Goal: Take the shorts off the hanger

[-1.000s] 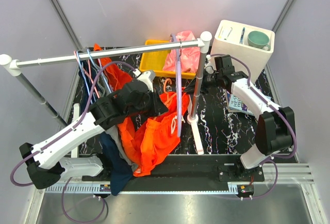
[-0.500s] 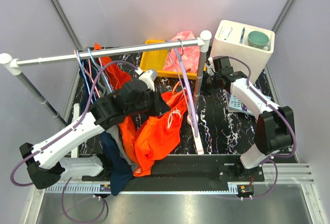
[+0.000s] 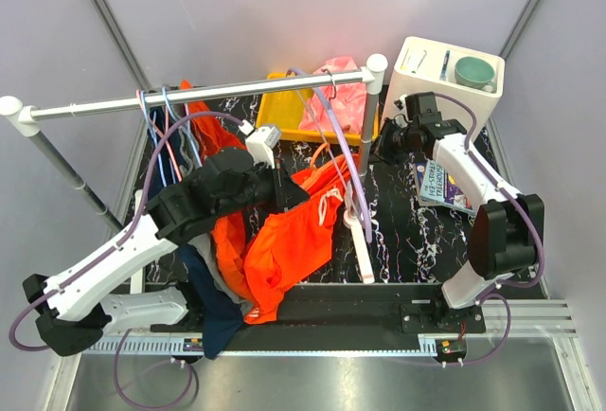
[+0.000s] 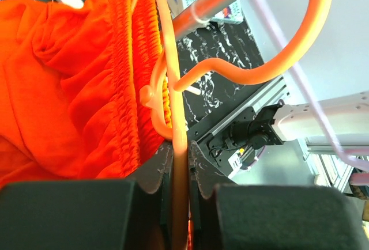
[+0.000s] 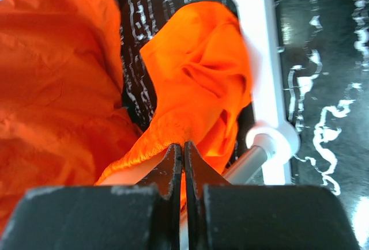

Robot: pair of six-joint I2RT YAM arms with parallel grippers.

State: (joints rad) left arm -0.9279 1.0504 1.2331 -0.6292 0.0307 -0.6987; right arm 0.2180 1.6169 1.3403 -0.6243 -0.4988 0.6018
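Note:
The bright orange shorts (image 3: 289,241) with white drawstrings hang on an orange hanger (image 4: 174,83) under the rail. My left gripper (image 3: 276,189) is shut on the hanger's bar, which runs between its fingertips in the left wrist view (image 4: 180,153); the elastic waistband (image 4: 130,71) lies along the bar. My right gripper (image 3: 386,144) is by the right rack post, and in the right wrist view (image 5: 183,145) it is shut on the edge of the orange shorts (image 5: 190,83). The light pink shorts (image 3: 343,98) lie in the yellow bin (image 3: 282,113).
A steel rail (image 3: 189,100) on white posts crosses the table, with several hangers (image 3: 166,127) at its left end and a lilac hanger (image 3: 346,160) near the right post (image 3: 367,122). Dark clothes (image 3: 213,307) hang front left. A white box with a cup (image 3: 453,75) and a book (image 3: 436,184) are at the right.
My left gripper has lifted the hanger back toward the rail. The shorts have stretched toward the right post. The lilac hanger has swung forward and to the right.

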